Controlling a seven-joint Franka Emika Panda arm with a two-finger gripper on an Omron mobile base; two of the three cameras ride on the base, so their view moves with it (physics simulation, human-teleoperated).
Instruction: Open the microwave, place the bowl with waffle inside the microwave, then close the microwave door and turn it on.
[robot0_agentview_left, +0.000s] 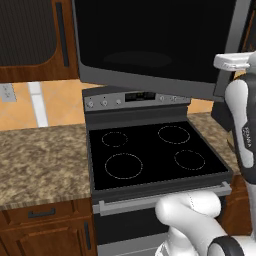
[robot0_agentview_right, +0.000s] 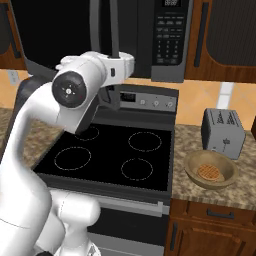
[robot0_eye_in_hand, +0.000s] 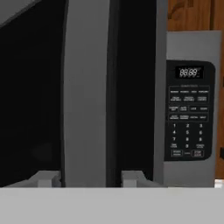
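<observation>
At the microwave door (robot0_eye_in_hand: 26, 92), already swung partly out, the gripper (robot0_eye_in_hand: 89, 177) stands open astride the handle (robot0_eye_in_hand: 85, 87), not clamped; it could slip off mid-pull. The bowl (robot0_agentview_right: 210, 171) with waffle (robot0_agentview_right: 209, 172) waits on the tabletop (robot0_agentview_right: 220, 192) beside the toaster (robot0_agentview_right: 223, 132).

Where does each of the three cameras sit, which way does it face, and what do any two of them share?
Left base view: behind the arm to its left, looking forward and down at the stove, with the microwave door swung out above; the arm rises at right.
Right base view: behind to its right, facing the same stove, the microwave, toaster and bowl with waffle; the arm fills the left.
Hand view: on the hand, facing the door handle and keypad; the end effector straddles the handle.
Shared: both base views show the stove.
</observation>
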